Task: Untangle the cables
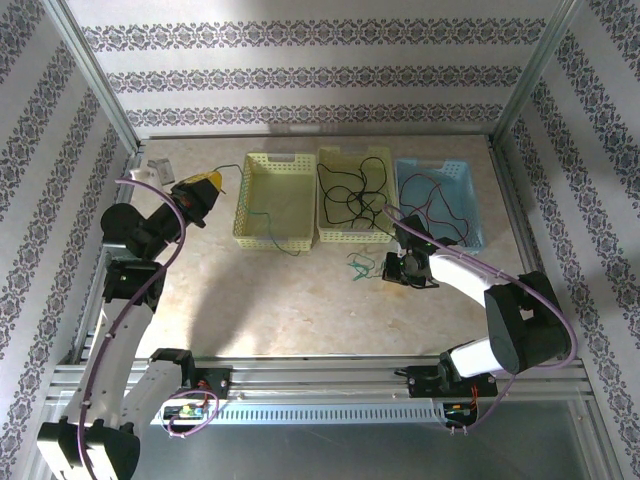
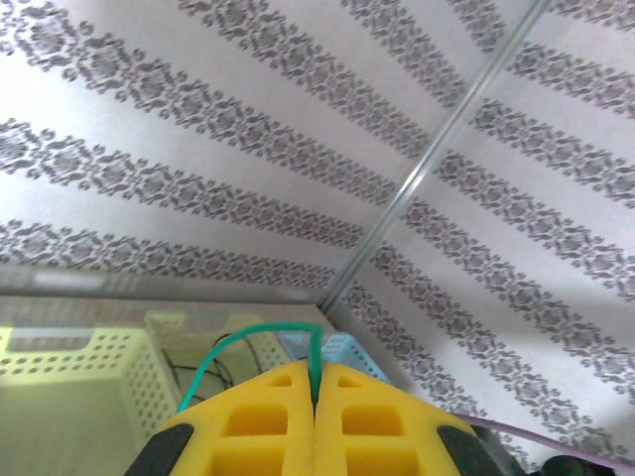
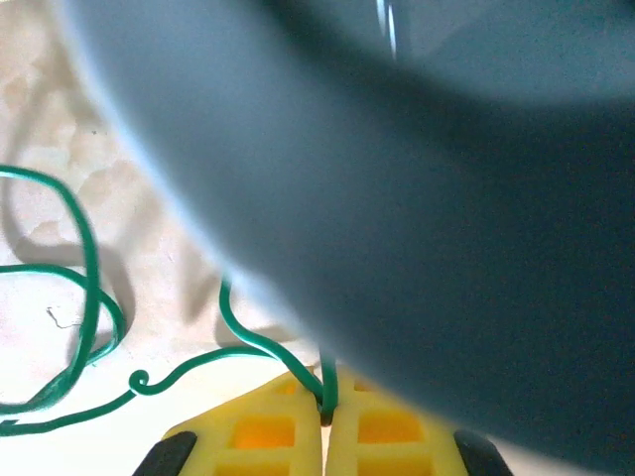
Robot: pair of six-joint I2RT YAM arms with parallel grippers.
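Nearest the arm bases, the right claw (image 1: 400,268) hangs low over the surface (image 1: 290,310), clenched on the green cable (image 1: 358,266). Its wrist view shows the strand nipped between the yellow pads, with the rest lying in loose loops just to the claw's left. A dark blurred shape crowds in right above this claw, and I cannot tell what it is. Further off and well to the left, the left claw (image 1: 203,190) is raised with its tips tilted upward, clamped on a green strand that arches out of its tips and trails to its right toward the empty yellow basket (image 1: 262,240). Whether both claws hold one and the same cable I cannot tell. Just beyond the right claw stand the middle basket (image 1: 350,238), holding tangled black cables (image 1: 350,195), and the blue basket (image 1: 478,215), with red cables (image 1: 435,200) and darker ones inside. The step in hand looks like laying the left claw's green strand in the empty yellow basket. The next move probably calls for bringing that strand into the basket and letting it go, watching for a snag on a basket rim.
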